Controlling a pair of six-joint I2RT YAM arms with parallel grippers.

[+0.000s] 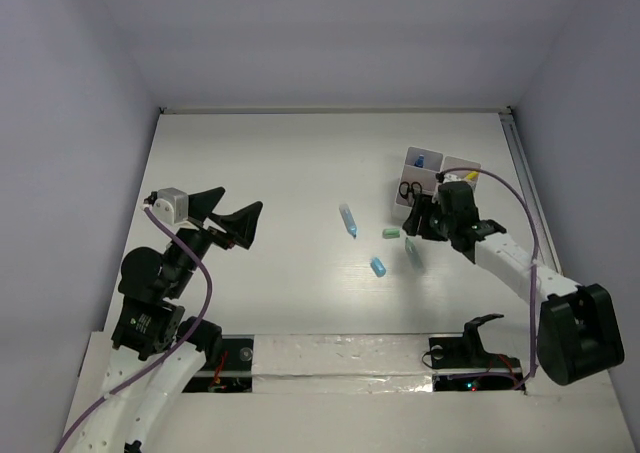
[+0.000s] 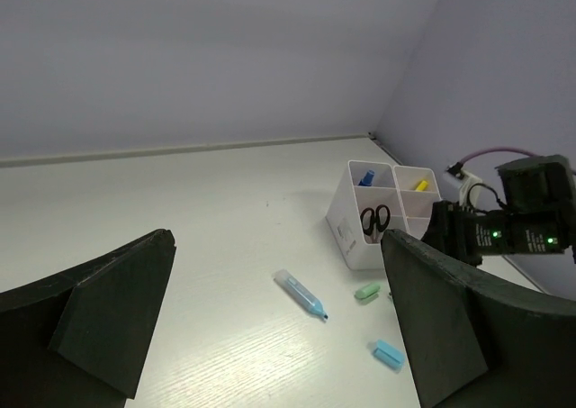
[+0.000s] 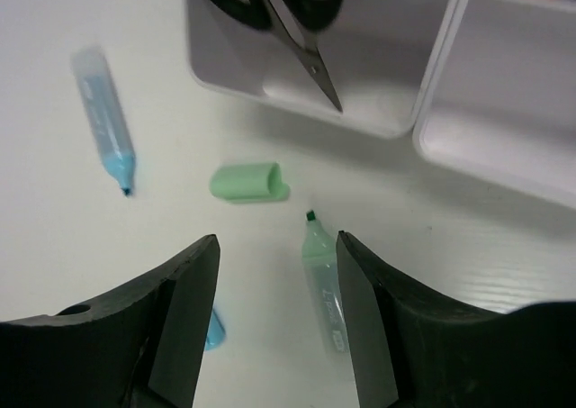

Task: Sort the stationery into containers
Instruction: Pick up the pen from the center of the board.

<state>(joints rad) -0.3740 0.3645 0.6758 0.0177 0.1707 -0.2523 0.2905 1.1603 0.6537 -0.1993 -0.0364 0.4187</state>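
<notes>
The white containers [image 1: 437, 163] stand at the right; black-handled scissors [image 1: 410, 189] stand in one compartment, a blue item [image 1: 421, 160] and a yellow-tipped pen [image 1: 470, 176] in others. On the table lie an uncapped blue marker [image 1: 348, 220], a mint cap [image 1: 392, 233], a blue cap [image 1: 379, 266] and an uncapped green marker [image 1: 412, 250]. My right gripper [image 3: 277, 246] is open, low over the green marker [image 3: 322, 282], which lies just inside its right finger. The mint cap [image 3: 245, 182] lies ahead of it. My left gripper [image 1: 235, 218] is open, empty and raised at the left.
The containers [image 3: 432, 111] are close ahead of my right gripper, with the scissors [image 3: 279, 12] in the near compartment. The left wrist view shows the blue marker [image 2: 301, 294], mint cap [image 2: 367, 291], blue cap [image 2: 387, 353] and containers [image 2: 351, 223]. Walls enclose the table.
</notes>
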